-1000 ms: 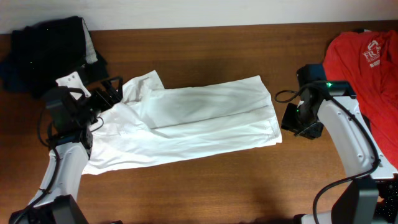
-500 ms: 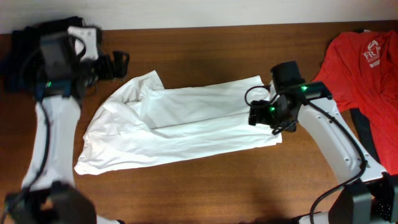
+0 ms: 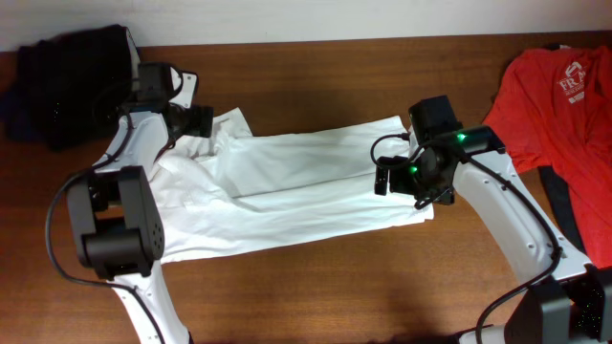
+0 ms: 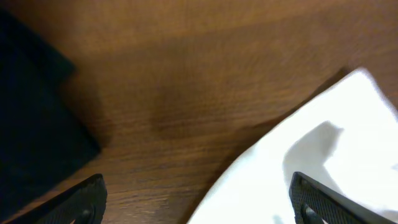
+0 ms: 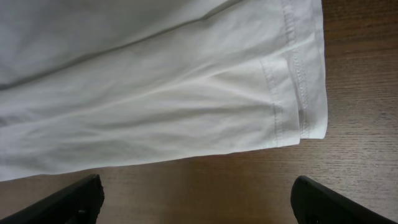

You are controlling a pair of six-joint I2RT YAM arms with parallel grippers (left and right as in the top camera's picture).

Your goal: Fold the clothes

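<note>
The white shirt point(image 3: 287, 186) lies flat across the middle of the wooden table, folded lengthwise, with its stitched hem point(image 5: 292, 68) at the right end. My left gripper point(image 3: 199, 122) hovers open at the shirt's back left corner. In the left wrist view, white cloth point(image 4: 311, 162) runs under the gripper's point(image 4: 199, 205) right finger, with nothing pinched. My right gripper point(image 3: 397, 180) is open above the shirt's right end. In the right wrist view, the gripper point(image 5: 199, 202) has only bare wood between its fingers, just off the shirt's point(image 5: 155, 93) front edge.
A pile of dark garments point(image 3: 72, 81) sits at the back left corner, and its edge shows close to my left finger point(image 4: 31, 124). A red T-shirt with white print point(image 3: 559, 105) lies at the right edge over a dark strip point(image 3: 555, 205).
My left arm has turned and come down at the shirt's back left corner. My right arm has moved left over the shirt's right end, and its jaws have opened wide.
</note>
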